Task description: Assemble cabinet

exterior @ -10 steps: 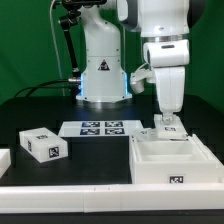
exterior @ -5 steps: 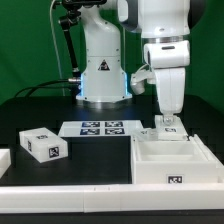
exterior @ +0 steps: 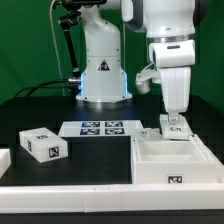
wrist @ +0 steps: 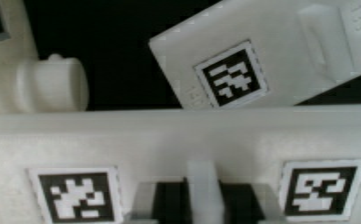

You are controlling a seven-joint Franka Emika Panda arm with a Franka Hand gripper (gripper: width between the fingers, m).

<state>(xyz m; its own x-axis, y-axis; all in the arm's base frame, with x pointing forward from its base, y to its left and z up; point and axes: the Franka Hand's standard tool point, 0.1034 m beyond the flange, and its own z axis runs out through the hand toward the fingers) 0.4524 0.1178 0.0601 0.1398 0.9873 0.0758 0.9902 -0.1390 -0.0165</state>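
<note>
The cabinet [exterior: 172,163] is the large white open shell with inner compartments at the exterior view's right, with a tag on its front face. My gripper [exterior: 176,126] holds a separate white tagged panel above the cabinet's far end. In the wrist view the held panel carries two tags. My dark fingers [wrist: 164,202] sit on either side of a thin white rib [wrist: 203,195] of it. The gripper [wrist: 205,203] looks shut on that rib.
A small white tagged block [exterior: 42,145] lies at the exterior view's left, with another white part [exterior: 4,160] at the edge. The marker board [exterior: 99,128] lies mid-table. The wrist view shows a tilted white tagged panel [wrist: 248,65] and a round white knob [wrist: 45,80] beyond the held panel.
The arm and gripper have shifted slightly toward the exterior view's right along the cabinet's far wall. The held panel has moved with them; the other parts have not moved.
</note>
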